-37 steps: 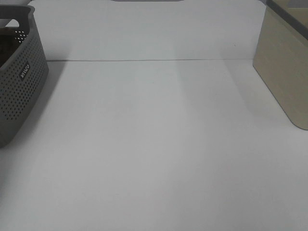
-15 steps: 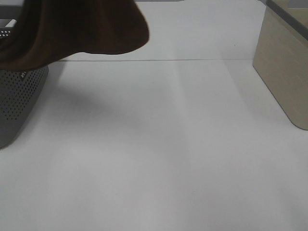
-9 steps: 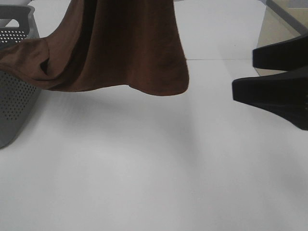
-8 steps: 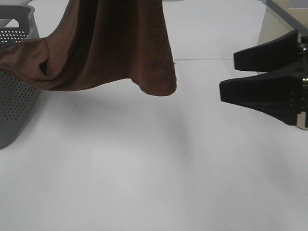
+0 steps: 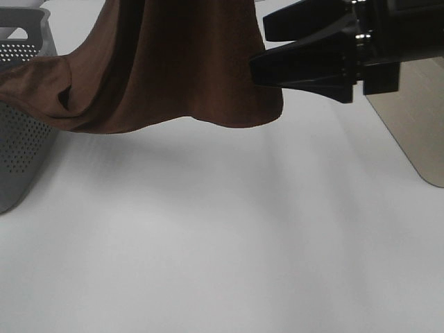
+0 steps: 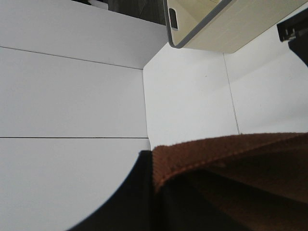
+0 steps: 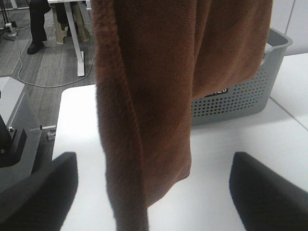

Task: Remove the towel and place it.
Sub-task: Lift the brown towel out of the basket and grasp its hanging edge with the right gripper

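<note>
The towel [image 5: 173, 62] is held up in the air above the white table [image 5: 222, 250]. Its lower hem hangs clear of the surface, and one end is seen trailing across the rim of the grey perforated basket [image 5: 24, 146] on the left. A stitched hem is clamped at the left gripper [image 6: 153, 190], as shown in the left wrist view. The right gripper [image 5: 257, 47] is spread wide, with the towel's hanging edge between its fingers and touched by neither. A beige box [image 5: 409, 132] is set at the table's right side.
</note>
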Controlling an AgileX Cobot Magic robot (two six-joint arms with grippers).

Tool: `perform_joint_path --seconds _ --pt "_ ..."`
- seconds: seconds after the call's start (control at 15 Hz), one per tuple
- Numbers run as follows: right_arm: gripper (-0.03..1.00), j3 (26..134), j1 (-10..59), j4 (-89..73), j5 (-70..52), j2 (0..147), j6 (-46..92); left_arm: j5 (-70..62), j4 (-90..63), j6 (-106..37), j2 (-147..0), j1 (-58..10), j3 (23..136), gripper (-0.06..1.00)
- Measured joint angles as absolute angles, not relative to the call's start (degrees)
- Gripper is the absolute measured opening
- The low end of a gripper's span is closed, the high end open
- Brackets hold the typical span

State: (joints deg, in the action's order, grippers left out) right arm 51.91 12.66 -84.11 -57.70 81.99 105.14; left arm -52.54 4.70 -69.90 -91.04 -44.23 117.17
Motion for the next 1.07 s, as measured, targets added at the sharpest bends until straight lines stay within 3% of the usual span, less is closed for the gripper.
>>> perform_joint_path --seconds 0.33,0.73,0.8,1.0,1.07 --pt "0.82 53.2 18.2 -79.8 -60.3 84.0 102.7 -52.5 4.6 -69.4 -91.0 -44.2 117.2 0.00" --pt "0.58 53.3 18.6 -74.5 -55.9 84.0 96.8 -52.5 4.6 -66.4 -91.0 -44.2 117.2 0.00" --pt "0.51 53.3 18.6 -73.8 -55.0 84.0 96.1 -52.5 4.6 -66.3 -91.0 -44.2 117.2 0.00" --pt "0.07 54.2 18.6 -73.2 -54.0 84.0 93.6 -52.5 4.6 -64.3 -91.0 -44.2 117.2 0.00" --pt "0.01 54.7 18.6 -73.2 -53.5 84.0 92.5 -52.5 4.6 -63.3 -91.0 -44.2 117.2 0.00"
